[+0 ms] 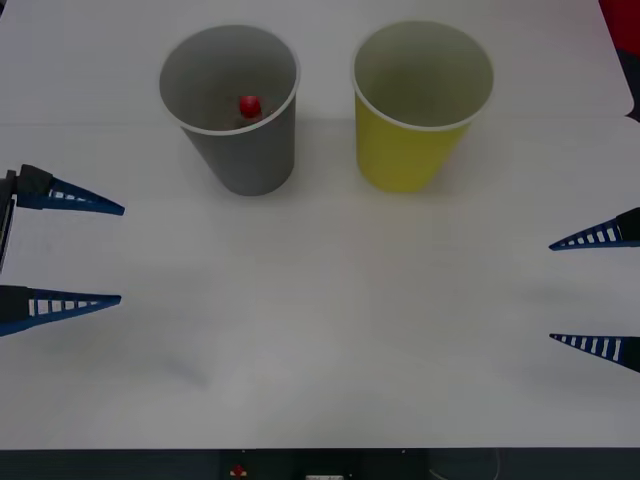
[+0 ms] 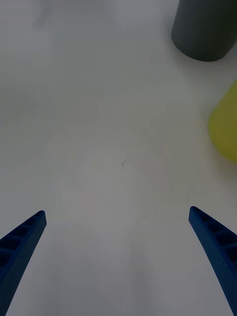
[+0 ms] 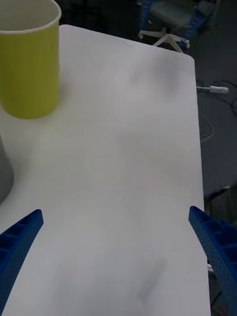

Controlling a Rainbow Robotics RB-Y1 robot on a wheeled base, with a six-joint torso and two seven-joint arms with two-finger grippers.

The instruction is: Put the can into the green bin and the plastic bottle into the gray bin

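The gray bin [image 1: 240, 150] stands upright at the table's far left of centre, and the plastic bottle's red cap [image 1: 249, 106] shows inside it. Beside it, to its right, stands the green bin [image 1: 415, 140]; the can is hidden. My left gripper [image 1: 121, 253] hovers open at the left edge, with nothing between its fingers. At the right edge my right gripper [image 1: 550, 292] is open too. In the right wrist view the right gripper [image 2: 117, 211] faces the gray bin [image 2: 202, 34] and green bin [image 2: 226, 126]. The left gripper [image 3: 115, 211] sees the green bin [image 3: 29, 69].
The white table [image 1: 320, 340] is bare between the grippers and in front of the cups. Its front edge runs along the bottom of the front view. Past the table's far edge in the left wrist view are an office chair [image 3: 170, 19] and floor cables [image 3: 212, 91].
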